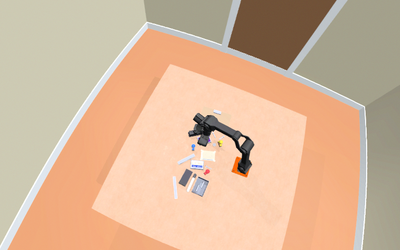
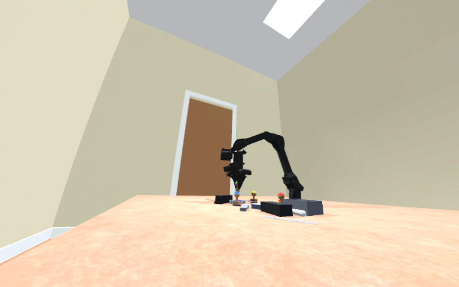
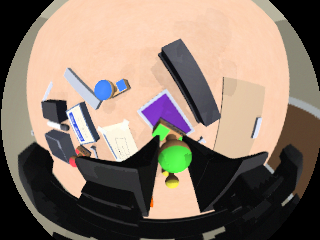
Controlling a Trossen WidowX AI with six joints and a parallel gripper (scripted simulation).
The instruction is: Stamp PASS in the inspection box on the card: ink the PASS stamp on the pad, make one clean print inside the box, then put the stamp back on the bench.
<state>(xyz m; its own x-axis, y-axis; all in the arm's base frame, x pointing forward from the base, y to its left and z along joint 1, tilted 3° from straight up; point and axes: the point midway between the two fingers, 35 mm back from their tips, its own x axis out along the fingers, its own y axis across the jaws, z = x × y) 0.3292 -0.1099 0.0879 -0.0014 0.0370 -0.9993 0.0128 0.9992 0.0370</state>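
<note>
Held between the narrowly set fingers [image 2: 238, 189]: the green-topped stamp [image 2: 236, 183] [image 3: 175, 157], roughly upright above the purple ink pad [image 1: 209, 139] [image 2: 241, 201] [image 3: 165, 113]. Impossible to tell whether touching it. Near the pad, the card [image 1: 208, 155] [image 3: 119, 141], flat on the worktop [image 1: 141, 164] [image 2: 169, 250] [image 3: 120, 30]. Also near the pad, a blue-topped stamp [image 1: 192, 146] [image 2: 236, 194] [image 3: 104, 90] and a long dark block [image 2: 223, 199] [image 3: 189, 82].

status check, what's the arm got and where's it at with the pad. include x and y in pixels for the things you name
end effector [image 2: 237, 189] [image 3: 171, 139] shut on green stamp [image 3: 175, 159]; stamp at purple pad [image 3: 162, 111], contact unclear; nothing seen between them
</note>
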